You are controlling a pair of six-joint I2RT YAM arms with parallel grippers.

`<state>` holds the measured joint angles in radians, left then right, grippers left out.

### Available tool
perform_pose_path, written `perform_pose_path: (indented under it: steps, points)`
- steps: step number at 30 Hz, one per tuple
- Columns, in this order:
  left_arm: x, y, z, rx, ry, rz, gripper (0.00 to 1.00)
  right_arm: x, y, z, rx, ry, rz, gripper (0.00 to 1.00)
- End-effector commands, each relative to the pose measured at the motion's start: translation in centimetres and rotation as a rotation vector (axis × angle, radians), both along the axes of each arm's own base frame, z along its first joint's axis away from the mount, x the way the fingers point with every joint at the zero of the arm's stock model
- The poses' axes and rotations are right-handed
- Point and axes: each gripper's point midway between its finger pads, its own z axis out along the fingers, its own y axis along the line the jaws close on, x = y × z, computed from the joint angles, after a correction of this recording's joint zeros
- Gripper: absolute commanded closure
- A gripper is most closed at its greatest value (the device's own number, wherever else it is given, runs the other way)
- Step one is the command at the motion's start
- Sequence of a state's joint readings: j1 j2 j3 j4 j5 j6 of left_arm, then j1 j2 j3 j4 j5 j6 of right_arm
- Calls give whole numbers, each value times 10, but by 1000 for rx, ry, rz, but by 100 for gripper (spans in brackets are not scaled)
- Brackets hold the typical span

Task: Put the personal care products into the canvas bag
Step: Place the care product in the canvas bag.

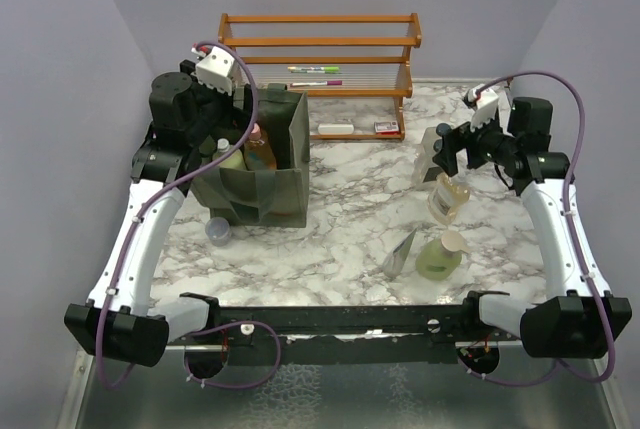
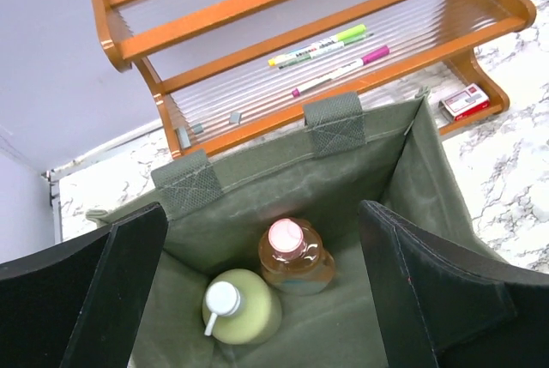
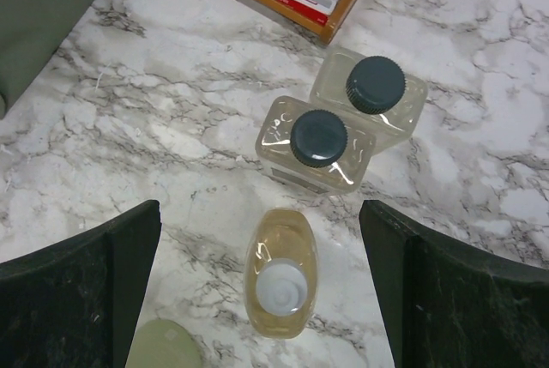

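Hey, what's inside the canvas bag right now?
Two bottles stand on the bag's floor: a pale green bottle and an orange bottle with a pink cap. Fingers of the left gripper cover the floor's near corners.

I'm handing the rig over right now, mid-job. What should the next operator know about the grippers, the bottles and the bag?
Left gripper: open, empty, over the open bag.
Right gripper: open, empty, above the amber bottle.
Done: pale green bottle and orange bottle stand in the bag.
To do: two clear bottles, the amber bottle, the green pump bottle and the grey pouch, all on the table near the right gripper.
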<state>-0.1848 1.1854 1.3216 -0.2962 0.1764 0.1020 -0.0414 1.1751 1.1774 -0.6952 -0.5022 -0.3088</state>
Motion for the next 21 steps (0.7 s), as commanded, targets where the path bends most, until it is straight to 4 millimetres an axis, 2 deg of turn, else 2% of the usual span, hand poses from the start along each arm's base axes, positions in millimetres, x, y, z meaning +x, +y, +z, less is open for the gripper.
perform_pose_path:
  steps: [1, 8, 14, 21]
  points:
    - [-15, 1, 32, 16, -48, -26, 4, 19, -15, 14, -44, -40, -87, 1]
    - [-18, 5, 50, 42, -91, -21, 3, 34, -17, -1, -46, -17, -130, 1]
    - [-17, 4, 44, 28, -78, -17, 3, 45, -12, -24, -53, 28, -129, 1]
    - [-19, 6, 45, 31, -81, -11, 3, 55, -12, -43, -76, 38, -172, 1]
